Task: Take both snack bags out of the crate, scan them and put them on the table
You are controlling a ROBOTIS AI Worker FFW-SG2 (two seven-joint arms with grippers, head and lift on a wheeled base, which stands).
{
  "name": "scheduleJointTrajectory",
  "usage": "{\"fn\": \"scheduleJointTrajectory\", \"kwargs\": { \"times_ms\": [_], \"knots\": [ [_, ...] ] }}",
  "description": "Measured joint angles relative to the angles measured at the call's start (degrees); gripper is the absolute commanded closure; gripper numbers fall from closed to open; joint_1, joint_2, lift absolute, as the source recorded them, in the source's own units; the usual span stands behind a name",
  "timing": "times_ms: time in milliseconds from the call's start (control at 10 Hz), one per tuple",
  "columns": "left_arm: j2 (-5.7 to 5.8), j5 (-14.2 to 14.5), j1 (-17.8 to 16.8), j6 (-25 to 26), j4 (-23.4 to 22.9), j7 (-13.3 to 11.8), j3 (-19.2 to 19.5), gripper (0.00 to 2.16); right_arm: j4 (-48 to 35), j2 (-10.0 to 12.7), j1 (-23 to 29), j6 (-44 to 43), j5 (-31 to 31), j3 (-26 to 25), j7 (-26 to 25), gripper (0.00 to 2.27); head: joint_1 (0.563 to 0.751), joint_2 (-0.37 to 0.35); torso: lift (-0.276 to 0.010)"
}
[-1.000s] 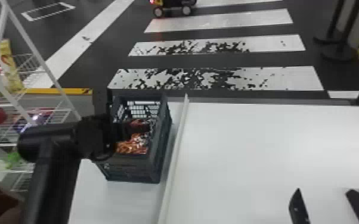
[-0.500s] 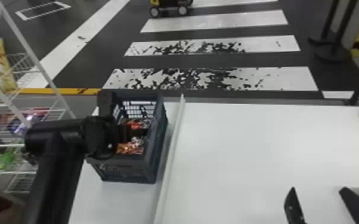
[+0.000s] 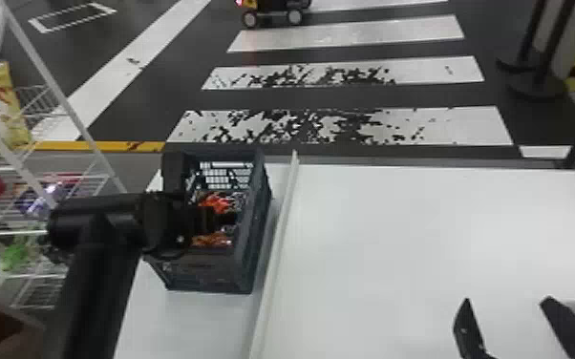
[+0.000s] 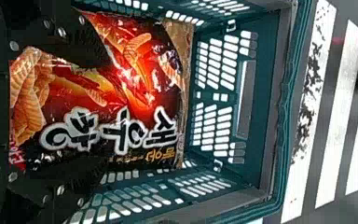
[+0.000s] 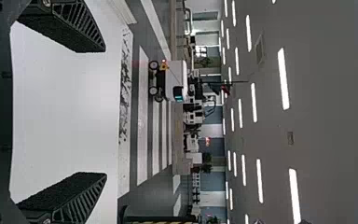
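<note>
Over the dark crate (image 3: 253, 238) on the left, my left gripper (image 3: 227, 218) has its fingers down inside, near orange-red snack packaging (image 3: 217, 201). In the left wrist view a red and black snack bag (image 4: 140, 93) lies in the crate (image 4: 261, 102). My left gripper (image 4: 106, 112) stands open there, one finger over each side of the bag's face. A tan strip of packaging shows behind that bag; I cannot tell whether it is the second bag. My right gripper (image 3: 504, 300) is parked open at the front right; in its wrist view the gripper (image 5: 105, 112) holds nothing.
A white raised strip (image 3: 279, 248) runs along the white table (image 3: 396, 238), just right of the crate. At far left stands a wire shelf (image 3: 38, 191) with packaged goods. Black posts (image 3: 539, 71) rise from the floor beyond the table's right end.
The left arm has moved down a little, with its gripper inside throughout. The head view itself has moved slightly. The right gripper stays open.
</note>
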Motion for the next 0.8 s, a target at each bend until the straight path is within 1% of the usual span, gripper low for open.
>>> {"fn": "scheduleJointTrajectory", "kwargs": {
  "times_ms": [100,200,300,400,500,600,800],
  "knots": [
    [0.0,-1.0,-0.01,0.1,0.27,-2.36,0.11,1.33,0.11,-0.16,-0.21,0.28,-0.05,0.15,0.0,0.03,0.695,0.214,-0.094],
    [-0.09,-1.95,-0.2,0.25,0.96,-3.22,0.15,2.07,0.35,-0.31,-0.4,0.4,-0.26,0.39,0.0,0.03,0.695,0.217,-0.094],
    [-0.72,-2.8,-0.28,0.51,1.48,-2.2,0.27,2.14,0.56,-0.4,-0.52,0.44,-0.48,0.52,0.0,0.03,0.695,0.218,-0.094],
    [-1.28,-3.83,-0.18,1.18,1.41,-2.01,0.45,2.14,0.66,-0.42,-0.54,0.44,-0.62,0.52,0.0,0.03,0.695,0.221,-0.094],
    [-1.46,-4.46,0.31,2.24,0.89,-2.26,0.91,2.14,0.78,-0.43,-0.54,0.44,-0.68,0.5,0.0,0.03,0.695,0.222,-0.094],
    [-1.5,-4.54,1.04,3.59,-0.83,-2.29,1.92,2.14,0.93,-0.41,-0.54,0.44,-0.7,0.51,0.0,0.03,0.695,0.228,-0.094],
    [-1.37,-4.55,2.48,6.07,-6.62,-2.21,3.46,2.14,1.03,-0.34,-0.54,0.44,-0.7,0.55,0.0,0.03,0.695,0.238,-0.094]
  ]
}}
